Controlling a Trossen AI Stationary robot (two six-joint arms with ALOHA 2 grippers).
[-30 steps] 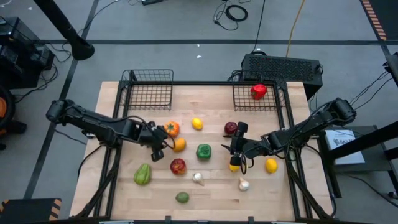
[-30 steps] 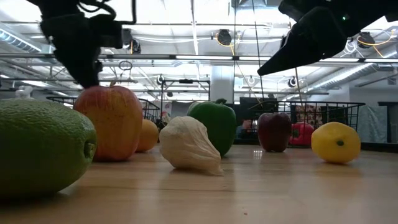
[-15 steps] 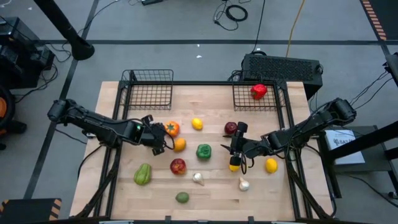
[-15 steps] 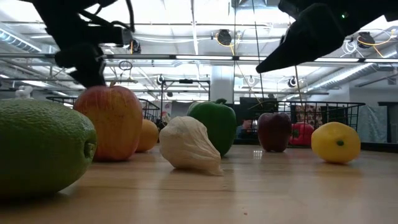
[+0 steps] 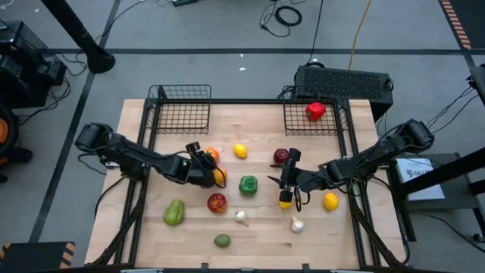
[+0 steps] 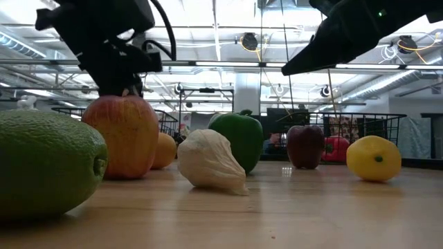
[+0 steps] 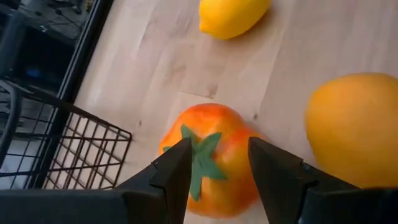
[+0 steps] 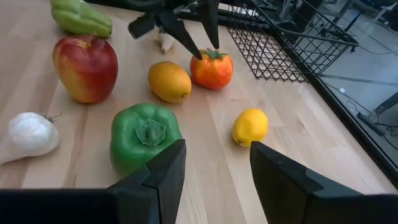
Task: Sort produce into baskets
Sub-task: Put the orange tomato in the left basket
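Observation:
My left gripper [image 5: 204, 158] is open and stands over an orange-red tomato [image 7: 208, 162] with a green stem. The tomato rests on the table between the left basket [image 5: 182, 108] and an orange [image 5: 220, 176]. My right gripper [image 8: 217, 149] is open and empty at the table's middle right [image 5: 279, 182], pointing left toward a green pepper [image 8: 143, 137]. A red pepper [image 5: 315, 111] lies in the right basket [image 5: 333, 125]. The other produce lies loose on the table. My left gripper comes down at a slant over the tomato's top. One finger [image 7: 177, 171] stands on each side of its green stem [image 7: 200, 155]. I cannot tell whether the fingers touch it. The tomato sits upright on the table.
Loose pieces: a lemon [image 5: 240, 151], dark apple [image 5: 281, 157], red apple [image 5: 217, 202], green piece [image 5: 173, 212], lime [image 5: 221, 240], two garlic bulbs [image 5: 241, 218] [image 5: 297, 224] and two yellow citrus [image 5: 285, 201] [image 5: 330, 201]. A black vented box [image 5: 345, 80] stands behind the right basket.
My left gripper has gone toward the table's far right, from beside the orange to over the tomato. The produce has stayed where it was.

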